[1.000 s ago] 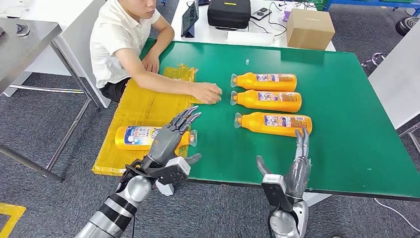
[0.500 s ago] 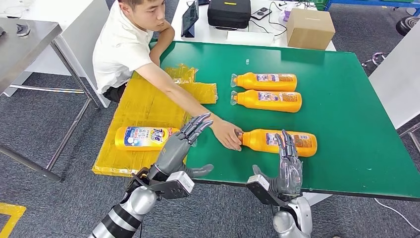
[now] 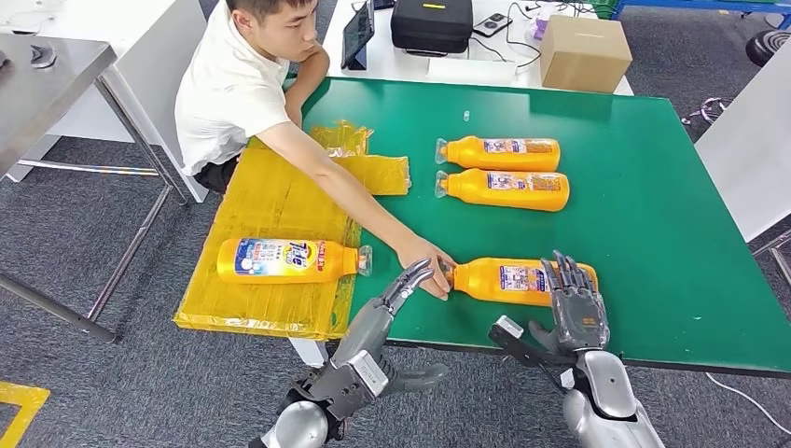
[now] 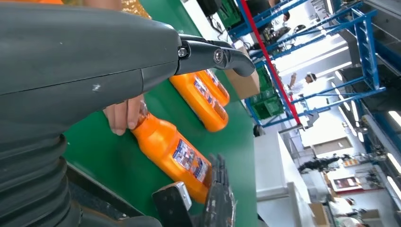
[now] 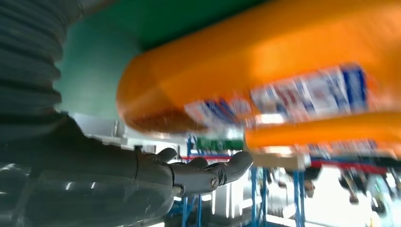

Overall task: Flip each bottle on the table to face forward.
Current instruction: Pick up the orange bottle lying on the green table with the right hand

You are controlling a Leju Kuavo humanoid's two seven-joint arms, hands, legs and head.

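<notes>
Three orange bottles lie on their sides on the green table (image 3: 672,233): two far ones (image 3: 499,152) (image 3: 505,189) and a near one (image 3: 518,280) by the front edge. A person's hand (image 3: 425,266) holds the near bottle's neck. My right hand (image 3: 574,303) has its fingers spread over that bottle's base end; up close the bottle (image 5: 265,61) lies above my fingers (image 5: 208,172), which stand apart from it. My left hand (image 3: 392,303) is open at the front edge, fingertips close to the person's hand. A fourth bottle (image 3: 284,259) lies label up on a yellow sheet.
The yellow sheet (image 3: 270,201) covers the table's left side, with crumpled yellow wrap (image 3: 359,154) behind it. The person sits at the left far corner, arm reaching across. A cardboard box (image 3: 583,53) and a black case (image 3: 431,23) stand on the white table behind.
The person has reached over and pulled the near bottle toward the front edge. My left hand has drawn back to the table's edge. My right hand has moved onto the bottle's base end.
</notes>
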